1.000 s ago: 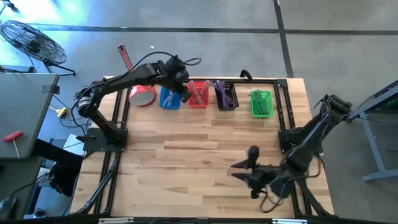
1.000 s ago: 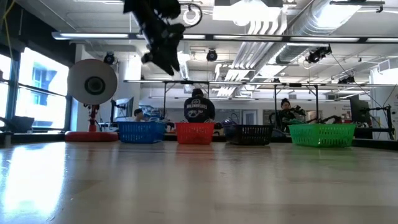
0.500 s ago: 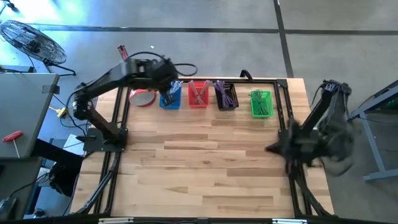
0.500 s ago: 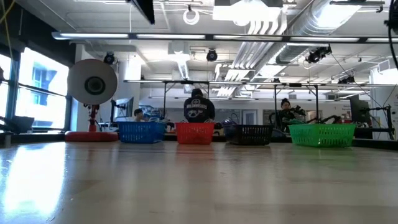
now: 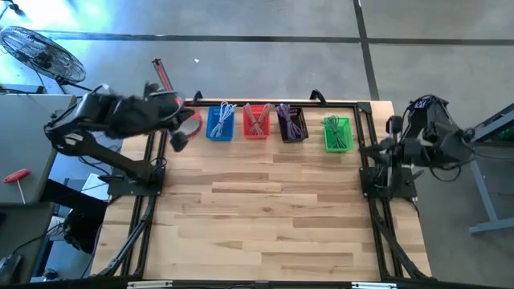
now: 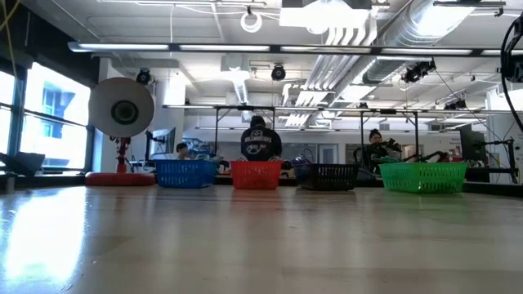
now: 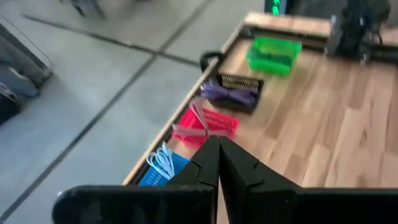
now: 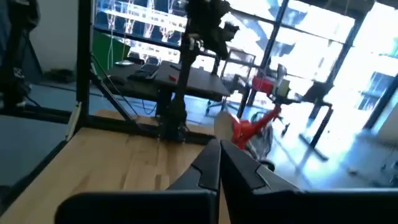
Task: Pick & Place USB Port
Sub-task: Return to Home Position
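Observation:
Four small baskets stand in a row along the table's far edge: blue [image 5: 219, 122], red [image 5: 255, 120], black [image 5: 291, 123] and green [image 5: 337, 133], each holding cables. I cannot make out a USB port among them. My left gripper [image 7: 217, 152] is shut on nothing, raised over the table's far left corner [image 5: 178, 138] beside the blue basket. My right gripper [image 8: 219, 152] is shut on nothing, raised at the table's right edge [image 5: 390, 126] and pointing level across the table. Neither gripper shows in the low view.
A red desk lamp stands left of the blue basket, by the left gripper. A black metal frame [image 5: 365, 144] runs along the table's sides and far edge. Bare wood [image 5: 265, 209] fills the middle and near part. People sit in the room beyond [image 6: 259, 143].
Both arms have drawn back and risen. My left gripper has swung from above the blue and red baskets toward the table's left edge. My right gripper has left the near right part of the table for the right edge and has shut, with nothing between its fingers.

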{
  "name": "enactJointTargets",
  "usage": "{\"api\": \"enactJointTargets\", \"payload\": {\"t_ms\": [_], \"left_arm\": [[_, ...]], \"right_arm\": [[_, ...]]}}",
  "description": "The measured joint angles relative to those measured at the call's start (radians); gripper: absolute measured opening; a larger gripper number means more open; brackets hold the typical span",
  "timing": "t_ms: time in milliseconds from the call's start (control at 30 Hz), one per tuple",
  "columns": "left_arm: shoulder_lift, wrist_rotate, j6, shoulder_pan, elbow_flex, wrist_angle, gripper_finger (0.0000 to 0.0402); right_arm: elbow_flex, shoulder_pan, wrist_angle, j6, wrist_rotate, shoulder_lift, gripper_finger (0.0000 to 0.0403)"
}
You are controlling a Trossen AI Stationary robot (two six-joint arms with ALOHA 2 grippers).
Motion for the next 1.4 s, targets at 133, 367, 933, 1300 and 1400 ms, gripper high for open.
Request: {"api": "enactJointTargets", "payload": {"t_ms": [133, 367, 933, 1300, 1400], "left_arm": [[-0.120, -0.165, -0.067, -0.129, -0.151, 0.076, 0.0000], [-0.296, -0.246, -0.139, -0.221, -0.454, 0.211, 0.0000], [-0.628, -0.050, -0.050, -0.218, -0.973, 0.563, 0.0000], [-0.867, 0.141, 0.094, -0.218, -1.290, 0.944, 0.0000], [-0.884, 0.145, 0.108, -0.218, -1.345, 0.961, 0.0000]], "right_arm": [[0.000, 0.000, -0.198, 0.174, -0.090, -0.116, 0.0000], [-0.048, 0.000, -0.348, 0.290, -0.293, -0.285, 0.0000], [-0.229, 0.001, -0.229, 0.073, -0.596, -0.453, 0.0000], [-0.397, 0.001, -0.016, -0.063, -0.686, -0.451, 0.0000], [-0.424, 0.001, 0.021, -0.072, -0.688, -0.451, 0.0000]]}}
